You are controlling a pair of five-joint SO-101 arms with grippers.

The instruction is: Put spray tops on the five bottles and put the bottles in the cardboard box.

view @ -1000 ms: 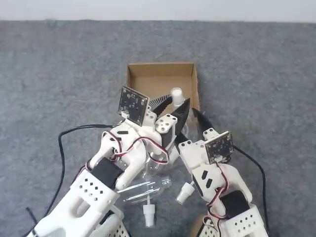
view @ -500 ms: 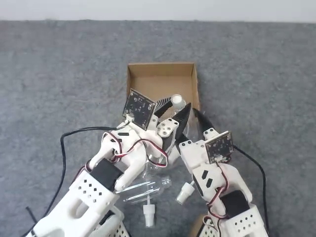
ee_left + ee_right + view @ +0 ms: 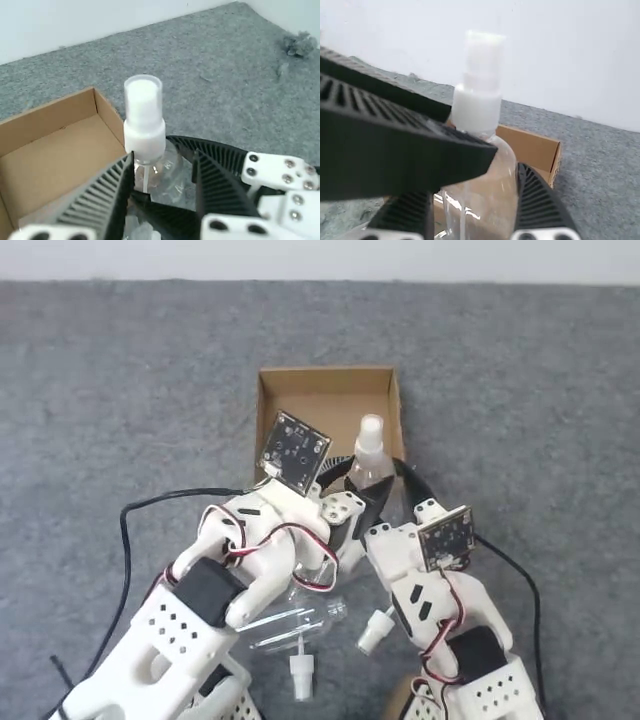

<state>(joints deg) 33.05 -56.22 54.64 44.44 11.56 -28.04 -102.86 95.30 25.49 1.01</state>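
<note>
Bottle [image 3: 368, 462] has swung from tilted to upright, long axis vertical, at the near right corner of the box [image 3: 325, 378]. Left hand [image 3: 162, 175] is part open around it. Right hand [image 3: 475, 212] flanks it (grip unclear). Box interior lies just beyond.

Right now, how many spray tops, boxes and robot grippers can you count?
Spray tops: 3, one on the held bottle, two loose
Cardboard box: 1
Grippers: 2, left gripper, right gripper
Total: 6
</note>
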